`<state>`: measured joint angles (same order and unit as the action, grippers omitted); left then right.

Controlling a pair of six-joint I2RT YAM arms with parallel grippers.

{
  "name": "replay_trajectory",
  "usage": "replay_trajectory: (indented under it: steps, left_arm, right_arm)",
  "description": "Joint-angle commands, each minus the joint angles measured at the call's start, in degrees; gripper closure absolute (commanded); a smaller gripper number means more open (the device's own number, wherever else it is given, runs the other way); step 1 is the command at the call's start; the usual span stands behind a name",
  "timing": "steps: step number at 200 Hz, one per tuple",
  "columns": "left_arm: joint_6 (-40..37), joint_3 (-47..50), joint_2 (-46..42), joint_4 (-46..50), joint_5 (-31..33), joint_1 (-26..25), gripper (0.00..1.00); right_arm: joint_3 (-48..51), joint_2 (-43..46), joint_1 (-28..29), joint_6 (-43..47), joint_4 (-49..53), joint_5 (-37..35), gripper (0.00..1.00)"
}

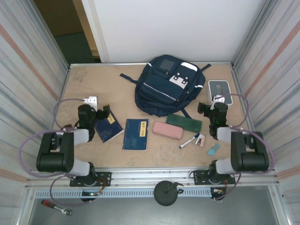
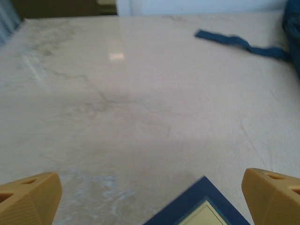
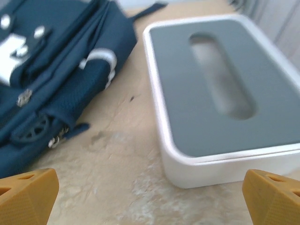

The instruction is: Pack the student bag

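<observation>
Ochre plastic fingertips [image 2: 28,197] of the left gripper [image 2: 150,199] stand spread wide, with nothing between them but a corner of the small navy-blue notebook [image 2: 197,211] lying on the pale table [image 2: 117,117]. The right gripper [image 3: 150,197] is likewise wide and empty, aimed at the gap between the white box with a grey slotted top [image 3: 220,89] and the large navy-blue fabric student bag [image 1: 168,86]. The bag lies at the far middle of the table, and its zips look closed. That is the likely trouble: with no opening to see, anything carried over would slide off the fabric. The loose dark strap [image 2: 239,43] could snag a finger, and the thin notebook, flat on the table, may slip rather than lift. Both arms sit folded low, elbows back near their bases, wrists levelled forward just above the surface.
</observation>
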<state>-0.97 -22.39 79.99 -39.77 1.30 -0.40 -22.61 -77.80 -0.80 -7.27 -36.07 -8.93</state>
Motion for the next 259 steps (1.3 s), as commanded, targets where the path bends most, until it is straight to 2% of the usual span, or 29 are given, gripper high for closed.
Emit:
replay_trajectory:
  steps: [1, 9, 18, 37, 58, 86, 100, 132, 160, 192, 206, 228, 247, 259]
  left_arm:
    - [6.6, -1.5, -7.5, 9.2, 9.6, 0.7, 0.01]
    - [8.7, -2.4, -9.7, 13.1, 10.8, 0.7, 0.01]
    - [11.9, -3.7, -12.0, 17.1, 10.8, 0.7, 0.01]
    - [20.5, -6.5, -14.5, 23.1, 7.0, -0.2, 0.01]
    - [25.9, -10.2, -12.6, 25.6, -2.3, -3.9, 0.01]
    - [27.3, -19.8, -5.5, 35.5, -4.8, -15.1, 0.01]
    - [27.9, -24.3, -0.7, 39.0, -7.7, -20.1, 0.01]
    - [29.9, -32.1, 9.6, 42.8, -11.0, -27.1, 0.01]
    - [30.7, -37.6, 18.2, 42.8, -14.0, -28.2, 0.01]
    - [32.0, -42.0, 24.1, 41.2, -17.7, -28.2, 0.05]
    - [33.2, -43.1, 26.2, 40.1, -19.1, -28.2, 0.09]
    - [34.2, -45.0, 29.0, 39.8, -21.0, -28.2, 0.17]
    - [35.3, -44.9, 29.8, 37.9, -21.5, -27.9, 0.30]
    - [36.0, -44.2, 29.8, 36.3, -21.9, -27.2, 0.42]
  right_arm:
    - [-2.4, 12.7, -2.4, -10.3, 13.8, -9.7, 0.01]
    - [-4.4, 16.4, -3.8, -15.4, 22.1, -11.5, 0.01]
    - [-7.5, 19.3, -5.6, -19.3, 30.4, -9.4, 0.01]
    - [-12.5, 19.7, -6.2, -19.5, 37.9, 3.0, 0.01]
    - [-17.8, 13.8, -2.2, -20.5, 43.0, 12.5, 0.01]
    - [-29.8, 0.2, 6.9, -18.6, 52.9, 13.6, 0.01]
    - [-32.9, -4.5, 8.3, -19.9, 52.9, 14.5, 0.03]
    - [-34.7, -11.7, 4.7, -26.9, 48.9, 20.0, 0.09]
    - [-40.8, -20.8, 5.6, -26.5, 51.9, 21.3, 0.18]
    - [-43.4, -27.4, 5.3, -28.4, 47.0, 23.6, 0.23]
    - [-45.7, -30.8, 4.9, -29.2, 46.5, 25.2, 0.31]
    - [-47.0, -32.9, 5.1, -30.1, 45.8, 26.8, 0.58]
    - [-45.7, -31.4, 5.6, -30.7, 43.9, 27.9, 0.71]
    - [-45.4, -30.2, 5.9, -31.1, 43.3, 29.3, 0.78]
